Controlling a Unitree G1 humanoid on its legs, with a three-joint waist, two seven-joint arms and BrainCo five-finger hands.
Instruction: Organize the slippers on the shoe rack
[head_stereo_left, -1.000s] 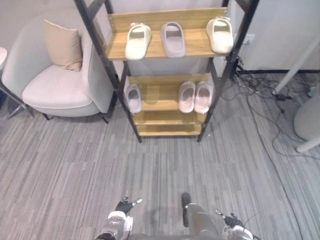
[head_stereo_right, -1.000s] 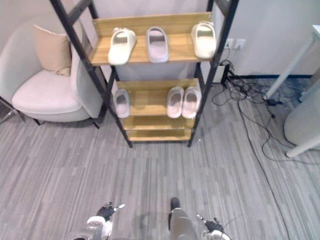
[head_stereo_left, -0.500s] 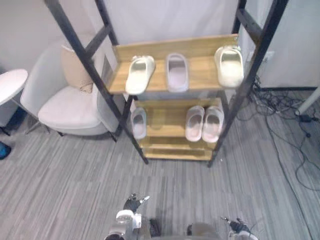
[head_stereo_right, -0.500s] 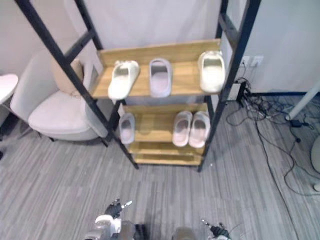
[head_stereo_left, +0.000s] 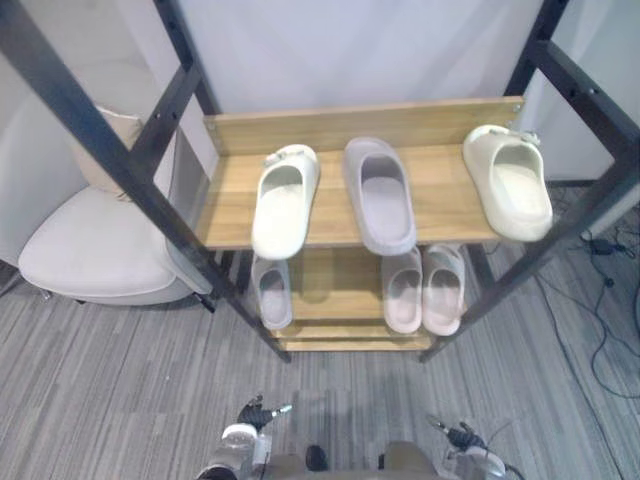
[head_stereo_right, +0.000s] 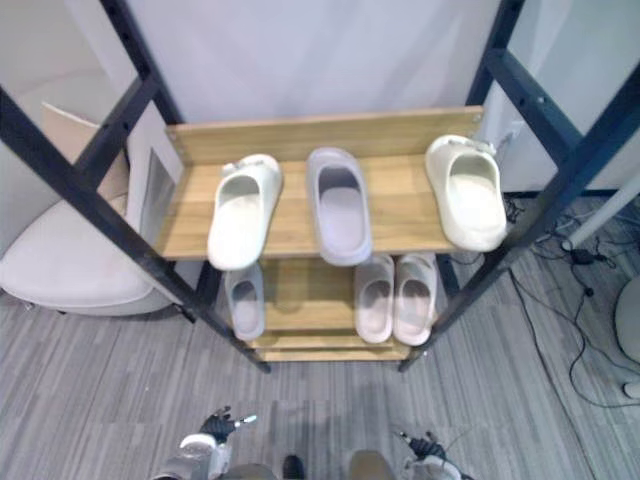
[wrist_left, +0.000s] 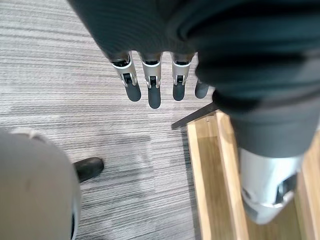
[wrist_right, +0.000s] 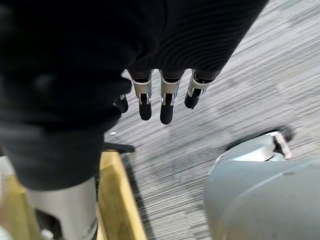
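Observation:
A shoe rack (head_stereo_left: 443, 190) with a black frame and wooden shelves stands right in front of me. Its upper shelf carries a cream slipper (head_stereo_left: 283, 200) on the left, a lilac slipper (head_stereo_left: 380, 195) in the middle and a second cream slipper (head_stereo_left: 508, 182) at the right end. On the shelf below lie a single small lilac slipper (head_stereo_left: 271, 292) and a pink pair (head_stereo_left: 422, 290). My left hand (head_stereo_left: 250, 414) and right hand (head_stereo_left: 462, 437) hang low over the carpet, short of the rack. Both have straight fingers (wrist_left: 148, 90) (wrist_right: 165, 104) and hold nothing.
A pale armchair (head_stereo_left: 85, 255) with a beige cushion (head_stereo_left: 105, 150) stands close to the rack's left side. Cables (head_stereo_left: 608, 290) lie on the grey carpet to the right, near a white table leg (head_stereo_right: 598, 210). A wall is behind the rack.
The camera has come closer to the rack, which now looks much larger and nearer. The slippers lie where they were. Both hands stay low and empty.

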